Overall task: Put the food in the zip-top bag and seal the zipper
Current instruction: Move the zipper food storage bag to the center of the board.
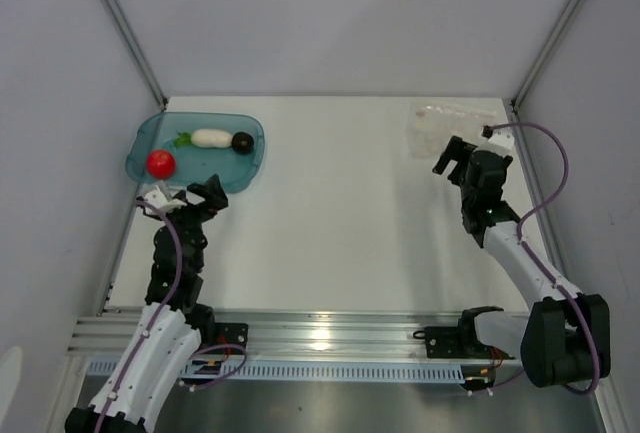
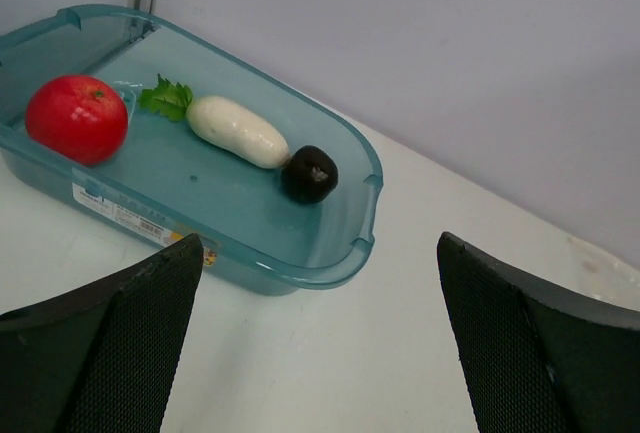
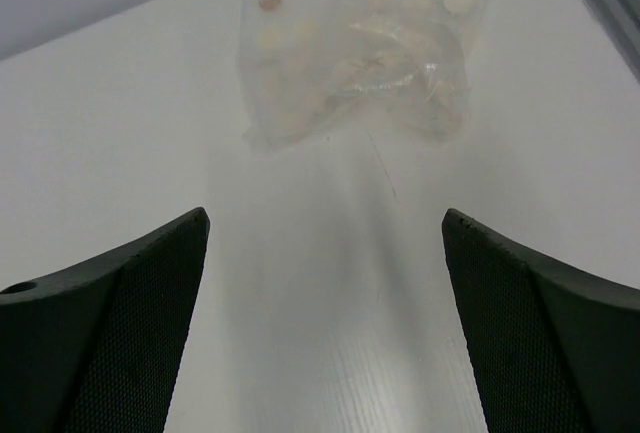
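Both claws released, empty: left gripper [image 1: 207, 194] by teal tray [image 1: 225, 166], worktop [image 1: 340, 213] far-left corner; right gripper [image 1: 455, 157] by zip-top bag [image 1: 440, 123], far-right corner.

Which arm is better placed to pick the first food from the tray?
Left: the open left pincer sits beside the teal tray holding the tomato; the right pincer faces the bag across the table.

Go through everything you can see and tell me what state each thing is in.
teal tray: on the table, holding all three foods
red tomato: in the tray, not held
white radish: lying in the tray
dark round piece: in the tray, by the radish
zip-top bag: flat on the table, no food inside, whether sealed unclear
left gripper: open, empty
right gripper: open, empty
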Robot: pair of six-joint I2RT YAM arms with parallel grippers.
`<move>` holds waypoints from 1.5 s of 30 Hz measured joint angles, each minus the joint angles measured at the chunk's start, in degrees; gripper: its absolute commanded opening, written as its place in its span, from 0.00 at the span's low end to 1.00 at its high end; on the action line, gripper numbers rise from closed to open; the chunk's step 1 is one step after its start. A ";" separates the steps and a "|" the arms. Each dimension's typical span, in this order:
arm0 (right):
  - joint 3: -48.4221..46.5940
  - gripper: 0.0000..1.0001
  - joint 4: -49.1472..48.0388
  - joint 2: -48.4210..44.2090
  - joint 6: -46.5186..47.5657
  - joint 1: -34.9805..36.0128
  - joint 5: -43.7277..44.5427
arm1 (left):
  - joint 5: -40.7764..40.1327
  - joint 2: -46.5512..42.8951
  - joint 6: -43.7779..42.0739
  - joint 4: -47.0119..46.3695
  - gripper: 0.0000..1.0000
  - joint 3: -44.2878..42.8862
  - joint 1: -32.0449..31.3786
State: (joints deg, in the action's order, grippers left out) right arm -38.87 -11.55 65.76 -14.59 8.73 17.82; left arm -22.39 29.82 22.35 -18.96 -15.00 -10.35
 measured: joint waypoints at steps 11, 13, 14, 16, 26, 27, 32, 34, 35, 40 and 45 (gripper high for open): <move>-27.19 0.99 22.08 19.93 -6.14 -2.73 -0.76 | 1.40 -9.29 12.85 25.31 1.00 -8.13 -0.20; -32.06 0.98 24.70 25.24 -7.32 -3.65 -1.44 | 1.55 -10.43 16.72 31.47 0.99 -11.23 -0.20; -33.68 0.97 25.53 27.19 -7.89 -4.11 -1.79 | 1.86 -11.02 18.32 34.29 0.99 -12.87 -0.20; -37.18 0.96 28.26 31.82 -9.70 -5.42 -3.61 | 4.09 -12.04 19.61 37.86 0.99 -15.37 -0.20; -47.34 0.91 36.06 44.22 -25.59 -7.93 -12.37 | 20.26 -12.70 16.11 40.33 1.00 -18.43 -0.37; -47.41 0.90 36.17 44.41 -26.64 -7.87 -12.48 | 20.98 -12.59 15.87 40.33 0.99 -18.62 -0.44; -50.21 0.82 36.68 47.78 -32.09 -7.32 -12.85 | 23.56 -12.33 14.10 40.50 1.00 -19.28 -0.74; -50.40 0.78 36.74 49.03 -33.31 -7.21 -12.46 | 24.39 -11.80 13.66 41.13 0.99 -19.74 -0.79; -50.42 0.74 36.92 49.59 -33.64 -7.19 -12.17 | 24.70 -11.21 13.57 41.70 0.99 -20.28 -0.79; -50.05 0.39 35.89 51.58 -33.94 -7.21 -11.82 | 27.71 -6.88 13.55 42.97 0.99 -22.99 -0.79; -48.74 0.12 33.94 51.89 -30.88 -6.78 -11.89 | 31.50 -4.04 13.66 44.00 0.99 -23.17 -0.79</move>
State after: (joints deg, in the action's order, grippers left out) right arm -87.61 22.39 117.64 -45.47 1.96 5.93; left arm 9.10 25.78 36.01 25.04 -38.17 -11.14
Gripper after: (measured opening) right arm 0.215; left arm 0.989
